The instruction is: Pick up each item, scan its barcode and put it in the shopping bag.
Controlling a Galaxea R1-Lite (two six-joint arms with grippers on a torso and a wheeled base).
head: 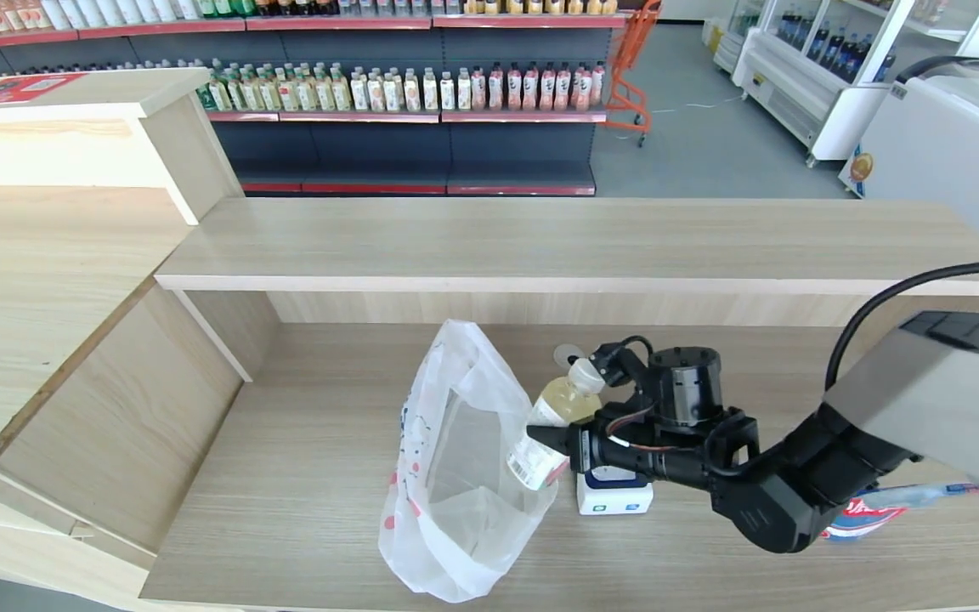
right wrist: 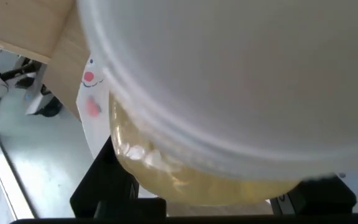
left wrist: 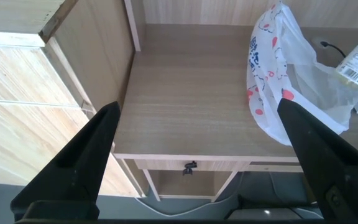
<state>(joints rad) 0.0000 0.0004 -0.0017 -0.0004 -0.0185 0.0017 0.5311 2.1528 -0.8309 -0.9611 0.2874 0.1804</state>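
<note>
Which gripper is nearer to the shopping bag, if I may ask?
Right: the right gripper holds a bottle at the bag opening; the open left gripper is well apart from it.

My right gripper clasped a tilted bottle of yellowish drink at the mouth of the shopping bag. A white scanner sat just beside the bag, on the counter.

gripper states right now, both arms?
Left gripper: open, empty.
Right gripper: shut on the bottle.
</note>
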